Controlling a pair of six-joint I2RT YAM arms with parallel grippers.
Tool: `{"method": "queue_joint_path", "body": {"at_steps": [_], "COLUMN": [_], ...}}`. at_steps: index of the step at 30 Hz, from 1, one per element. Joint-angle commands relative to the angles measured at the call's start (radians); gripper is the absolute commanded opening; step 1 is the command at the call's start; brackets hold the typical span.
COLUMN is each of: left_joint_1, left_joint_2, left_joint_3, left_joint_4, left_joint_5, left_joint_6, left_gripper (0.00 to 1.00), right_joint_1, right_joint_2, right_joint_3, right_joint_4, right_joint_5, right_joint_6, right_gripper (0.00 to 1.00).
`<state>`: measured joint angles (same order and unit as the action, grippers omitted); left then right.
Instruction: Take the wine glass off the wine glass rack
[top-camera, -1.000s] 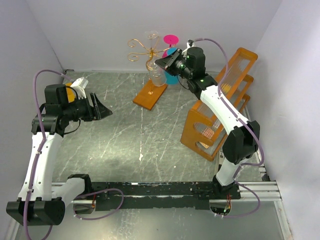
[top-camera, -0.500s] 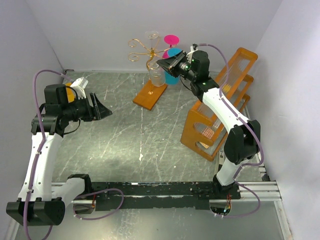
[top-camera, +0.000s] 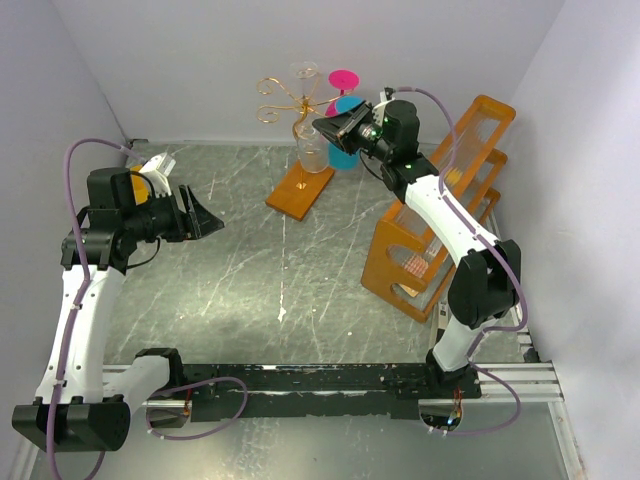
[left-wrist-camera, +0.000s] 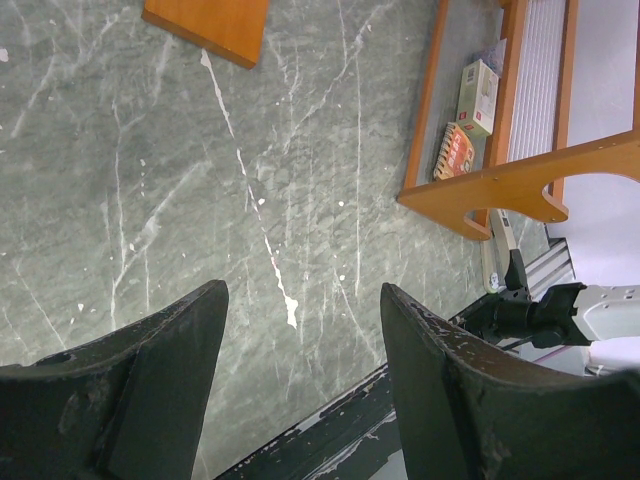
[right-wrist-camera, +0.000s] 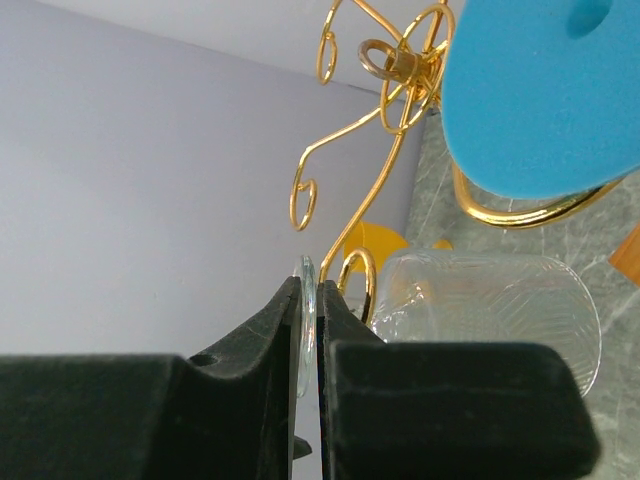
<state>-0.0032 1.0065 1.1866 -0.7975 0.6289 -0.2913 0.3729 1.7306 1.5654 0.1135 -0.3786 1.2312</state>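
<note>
Table top (top-camera: 300, 270): grey-green stone pattern, matt, crossed by white veins and scratches.
Back wall (top-camera: 180, 70): plain, pale lavender-white, meeting the table along a straight line.
Left wall (top-camera: 40, 100): same pale finish, slightly shaded.
Right wall (top-camera: 590, 170): same pale finish, brighter.
Orange frame (top-camera: 392, 262): large, with clear panels, standing on the table's right side near the right wall.
Small items (left-wrist-camera: 478, 97): a carton and a spiral notebook, lying flat between the frame's rails.
Near edge: black strip (top-camera: 330, 380) across the table, silver slotted profile (top-camera: 525, 375) at its right end.
Light: even and diffuse, casting soft shadows.
</note>
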Motion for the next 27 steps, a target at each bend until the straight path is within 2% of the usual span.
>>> {"method": "queue_joint_path", "body": {"at_steps": [1,20,27], "left_joint_1": [-0.008,-0.008,-0.008], "left_joint_2": [-0.013,-0.015,-0.015], "left_joint_3": [0.027,0.019,0.014], "left_joint_4": [0.007,0.007,0.008], "left_joint_5": [-0.008,-0.015,-0.018], "left_joint_6": [0.013,0.021,0.024], "left_gripper": [0.73,0.73,0.73], "right_joint_1": [0.014,0.047,0.057], "right_joint_2": [-0.012,0.008,0.044], "right_joint_3": [0.072,0.113,0.148], "right_joint_4": [0.046,-0.064,-0.052], "right_joint_5": [-0.025,0.073,0.058], "right_joint_6": [0.013,-0.047,-0.047], "right_gripper": [0.00,0.00,0.00]}}
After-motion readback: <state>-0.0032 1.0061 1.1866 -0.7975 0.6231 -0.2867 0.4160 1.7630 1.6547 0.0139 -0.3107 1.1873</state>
